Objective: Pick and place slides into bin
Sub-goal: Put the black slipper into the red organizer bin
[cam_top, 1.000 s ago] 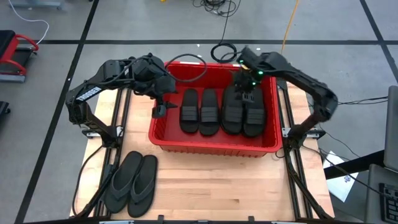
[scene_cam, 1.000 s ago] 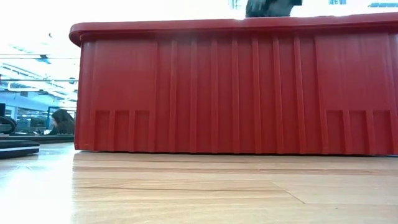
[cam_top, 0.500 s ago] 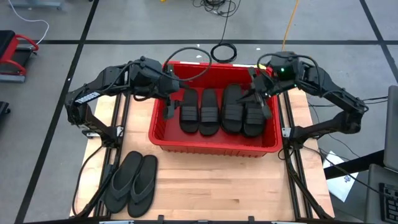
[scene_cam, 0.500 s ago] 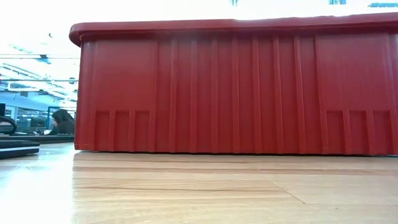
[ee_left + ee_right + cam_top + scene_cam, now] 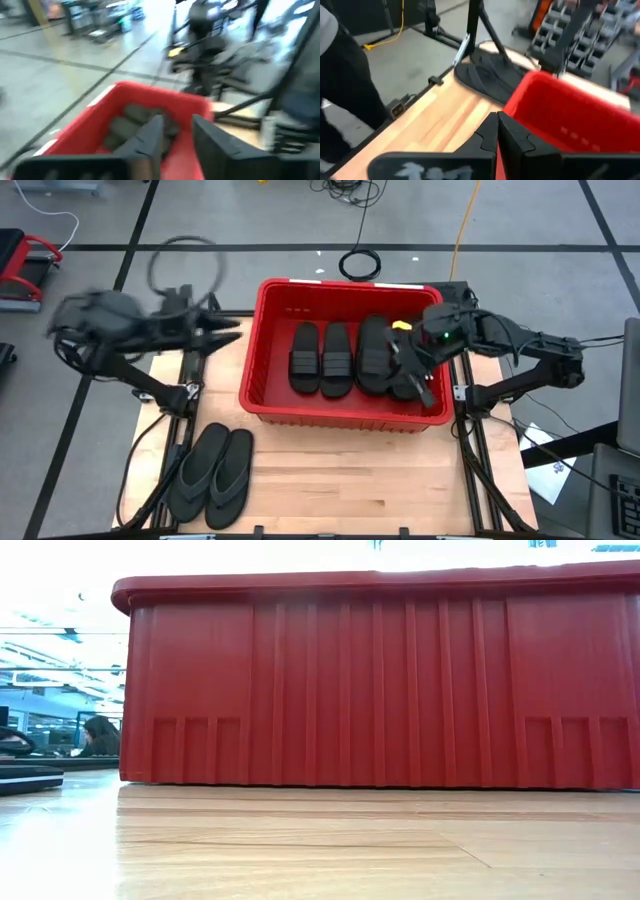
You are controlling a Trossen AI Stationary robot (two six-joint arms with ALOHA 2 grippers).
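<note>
The red bin (image 5: 262,395) stands on the wooden table's far half, and its near wall (image 5: 380,680) fills the low view. Several black slides (image 5: 337,360) lie side by side, flat on its floor. Two thong-style slides (image 5: 212,470) lie flat on the table at the near left, also seen in the right wrist view (image 5: 485,75). My left gripper (image 5: 177,125) is open and holds nothing. It hangs left of the bin (image 5: 228,330), pointing toward it. My right gripper (image 5: 497,125) is shut and holds nothing, above the bin's right part (image 5: 408,358).
Bare wood (image 5: 350,470) lies between the bin and the table's near edge. A coiled cable (image 5: 360,262) lies on the floor beyond the table. The arms' metal frames (image 5: 465,395) flank the bin. A person (image 5: 100,735) sits far off in the room.
My left gripper has drawn back out of the bin toward the table's left edge and risen, moving fast. My right gripper has lifted off the slides at the bin's far right, come toward the near right, and turned. The slides in the bin lie still.
</note>
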